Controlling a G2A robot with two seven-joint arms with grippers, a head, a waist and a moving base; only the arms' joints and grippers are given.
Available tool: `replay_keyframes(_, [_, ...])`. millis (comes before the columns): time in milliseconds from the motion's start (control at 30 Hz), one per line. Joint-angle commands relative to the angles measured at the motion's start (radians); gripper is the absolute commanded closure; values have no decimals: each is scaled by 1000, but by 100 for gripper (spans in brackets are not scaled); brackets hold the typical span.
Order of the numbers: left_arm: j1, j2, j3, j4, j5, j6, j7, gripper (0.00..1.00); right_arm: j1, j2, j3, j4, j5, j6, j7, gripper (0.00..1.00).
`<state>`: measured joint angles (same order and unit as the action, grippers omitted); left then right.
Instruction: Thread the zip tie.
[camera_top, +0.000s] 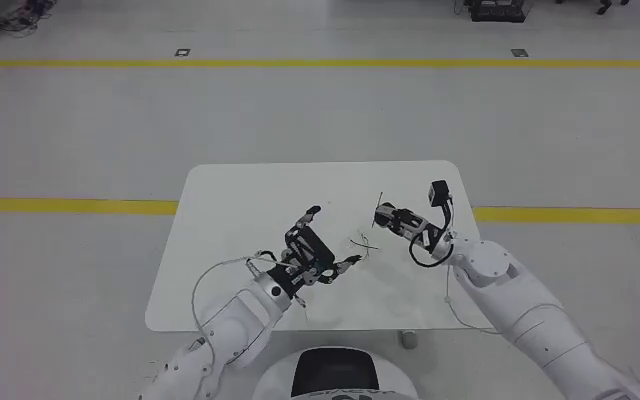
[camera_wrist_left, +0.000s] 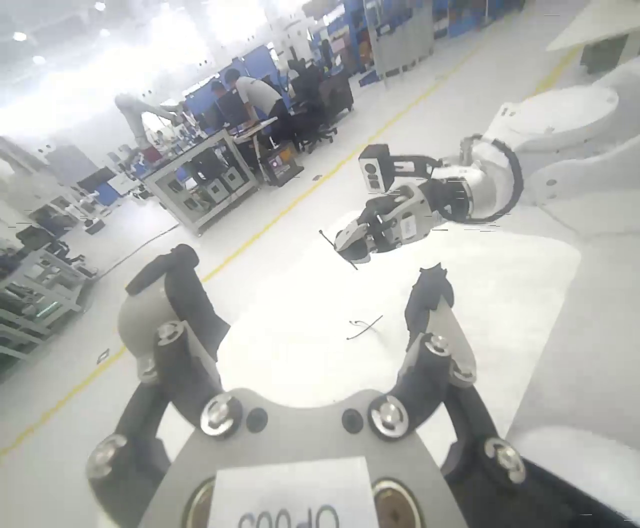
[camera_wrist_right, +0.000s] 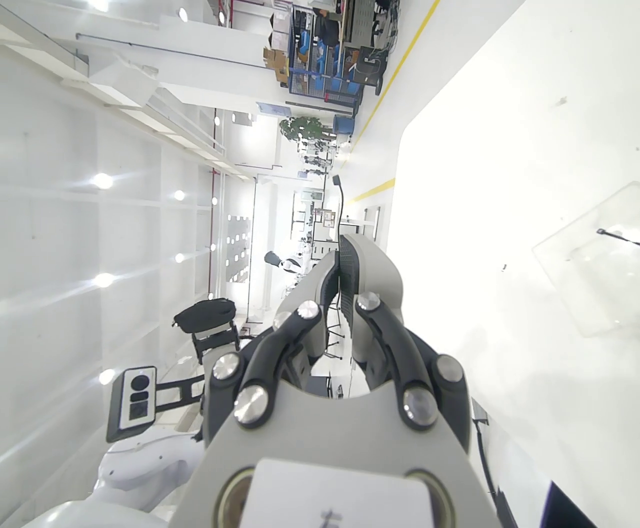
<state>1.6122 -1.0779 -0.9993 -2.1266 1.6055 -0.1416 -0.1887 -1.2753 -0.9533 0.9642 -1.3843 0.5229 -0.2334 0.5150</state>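
My right gripper (camera_top: 381, 213) is shut on a thin black zip tie (camera_top: 380, 200) and holds it above the middle of the white table (camera_top: 250, 200). In the right wrist view the zip tie (camera_wrist_right: 340, 205) sticks out past the closed right gripper (camera_wrist_right: 342, 250). The left wrist view shows the right gripper (camera_wrist_left: 352, 242) pinching the zip tie (camera_wrist_left: 327, 239). A second, curved black zip tie (camera_top: 363, 243) lies loose on the table between the arms. My left gripper (camera_top: 331, 237) stands open beside it, and the loose tie (camera_wrist_left: 365, 327) lies just beyond the left gripper (camera_wrist_left: 305, 280).
A clear plastic sheet or tray (camera_wrist_right: 590, 260) lies on the table with a black tie end (camera_wrist_right: 605, 232) on it. The far and left parts of the table are bare. Yellow floor lines (camera_top: 90, 206) run past the table.
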Motion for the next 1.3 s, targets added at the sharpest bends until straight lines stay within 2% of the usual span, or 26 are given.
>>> replay_keyframes(0, [-70,43,50,-4,-35,-2,-54,0,-6,1,13,-1,13,19,18,100])
replay_keyframes(33, [-107,67,84,-1,-35,17,-69,0,-10,2,23,0,19,24,28,100])
replay_keyframes(300, [-107,67,84,-1,-35,17,-69,0,-10,2,23,0,19,24,28,100])
replay_keyframes(333, [-119,69,84,3,-35,2,-75,0,-10,2,23,0,19,24,28,100])
replay_keyframes(433, [-203,85,111,10,-35,-73,-135,0,-11,-2,25,-3,21,40,27,100])
replay_keyframes(500, [-292,103,160,14,-35,-139,-227,0,-2,-6,28,9,37,50,44,100])
replay_keyframes(567, [-373,117,221,20,-35,-174,-307,0,6,-11,31,26,58,57,59,100])
replay_keyframes(600, [-420,124,266,28,-35,-178,-337,0,13,-13,33,39,71,61,71,100])
replay_keyframes(733, [-559,140,413,75,-35,-138,-392,0,36,-24,30,71,102,80,115,100])
replay_keyframes(800, [-605,144,468,87,-35,-112,-374,0,48,-27,29,83,111,90,140,100])
replay_keyframes(1233, [-605,144,469,91,-35,-114,-372,0,48,-27,29,83,111,90,140,100])
replay_keyframes(1267, [-618,145,476,91,-35,-138,-385,0,48,-27,29,83,111,90,140,100])
